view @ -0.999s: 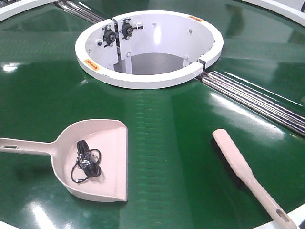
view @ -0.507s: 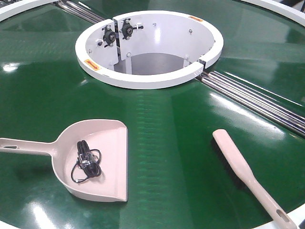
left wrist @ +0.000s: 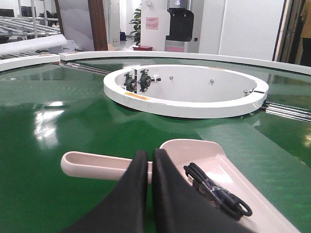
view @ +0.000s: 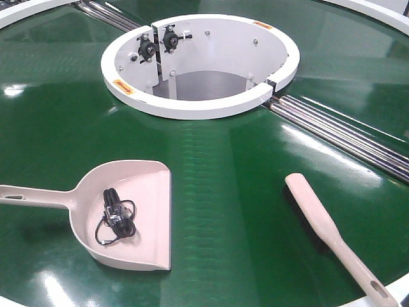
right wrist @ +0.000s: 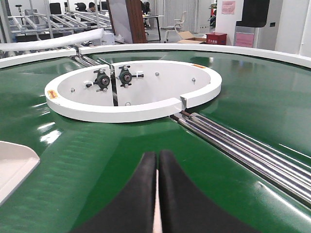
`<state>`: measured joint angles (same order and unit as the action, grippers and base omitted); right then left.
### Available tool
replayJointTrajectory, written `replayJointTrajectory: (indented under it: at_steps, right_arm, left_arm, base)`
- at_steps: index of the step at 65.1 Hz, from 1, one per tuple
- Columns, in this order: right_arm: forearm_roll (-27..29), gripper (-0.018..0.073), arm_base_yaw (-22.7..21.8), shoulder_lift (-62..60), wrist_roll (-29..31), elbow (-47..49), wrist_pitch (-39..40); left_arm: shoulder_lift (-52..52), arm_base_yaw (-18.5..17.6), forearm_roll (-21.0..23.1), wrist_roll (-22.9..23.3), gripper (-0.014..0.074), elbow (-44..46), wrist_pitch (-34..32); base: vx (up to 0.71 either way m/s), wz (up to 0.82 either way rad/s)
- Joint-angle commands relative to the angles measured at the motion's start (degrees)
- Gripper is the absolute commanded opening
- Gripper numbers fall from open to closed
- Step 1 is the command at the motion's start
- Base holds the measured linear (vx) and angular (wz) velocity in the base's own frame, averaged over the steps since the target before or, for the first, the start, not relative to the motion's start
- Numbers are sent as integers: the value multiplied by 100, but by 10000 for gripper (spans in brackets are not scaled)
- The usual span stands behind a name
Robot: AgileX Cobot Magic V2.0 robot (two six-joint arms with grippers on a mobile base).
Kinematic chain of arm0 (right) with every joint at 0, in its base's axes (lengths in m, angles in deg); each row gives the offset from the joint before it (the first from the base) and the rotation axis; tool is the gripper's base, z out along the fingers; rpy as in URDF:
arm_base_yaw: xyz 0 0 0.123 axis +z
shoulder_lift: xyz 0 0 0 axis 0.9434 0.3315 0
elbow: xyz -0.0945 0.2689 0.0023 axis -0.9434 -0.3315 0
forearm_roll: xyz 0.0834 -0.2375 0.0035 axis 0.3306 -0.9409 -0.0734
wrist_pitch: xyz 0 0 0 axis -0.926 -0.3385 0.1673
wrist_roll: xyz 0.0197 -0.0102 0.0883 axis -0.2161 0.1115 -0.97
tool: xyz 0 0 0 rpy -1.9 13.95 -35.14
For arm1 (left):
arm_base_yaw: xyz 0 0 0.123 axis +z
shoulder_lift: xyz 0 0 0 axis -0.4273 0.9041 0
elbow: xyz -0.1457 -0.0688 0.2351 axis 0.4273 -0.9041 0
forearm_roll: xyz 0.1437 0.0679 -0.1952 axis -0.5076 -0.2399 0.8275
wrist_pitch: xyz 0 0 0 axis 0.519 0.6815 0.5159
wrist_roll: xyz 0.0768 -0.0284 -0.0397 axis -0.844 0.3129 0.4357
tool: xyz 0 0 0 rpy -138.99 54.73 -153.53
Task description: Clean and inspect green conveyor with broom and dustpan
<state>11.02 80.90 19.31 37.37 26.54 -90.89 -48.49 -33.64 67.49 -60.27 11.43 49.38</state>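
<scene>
Nothing is seen to have moved since the earlier pictures. The dustpan (view: 128, 214) is laid at the lower left of the green conveyor (view: 217, 185), with a black cable (view: 115, 217) curled inside. The broom (view: 332, 236) is laid at the lower right, its handle end touching the white rim. Wide bare belt is left between them. Only the wrist views show the left gripper (left wrist: 149, 165) and right gripper (right wrist: 158, 167), both pressed closed and holding nothing.
</scene>
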Motion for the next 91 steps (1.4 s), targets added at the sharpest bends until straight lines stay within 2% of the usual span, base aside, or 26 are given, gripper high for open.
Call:
replayJointTrajectory:
  at_steps: [1, 33, 41, 53, 56, 91]
  right_arm:
    - [-48, -8, -38, 45, 5, 151, 430]
    - [-170, -8, -113, 9, 5, -26, 455]
    - [-282, -8, -345, -219, -11, -408, 462]
    - [-470, -8, -323, -1084, -39, -1204, 693]
    - [-453, -8, -323, -1377, -92, -1179, 387]
    - [-402, -8, -329, -1334, -149, -1179, 578]
  left_arm:
    - [-83, 17, 63, 39, -6, -56, -393]
    - [-83, 17, 63, 39, -6, -56, -393]
    - [-83, 17, 63, 39, -6, -56, -393]
    - [-83, 17, 63, 39, -6, -56, -393]
    - [-83, 17, 63, 39, -6, -56, -393]
    - [-76, 17, 63, 39, -6, -52, -393]
  base:
    - [0, 0]
    - [0, 0]
    - [0, 0]
    - [0, 0]
    - [0, 0]
    - [0, 0]
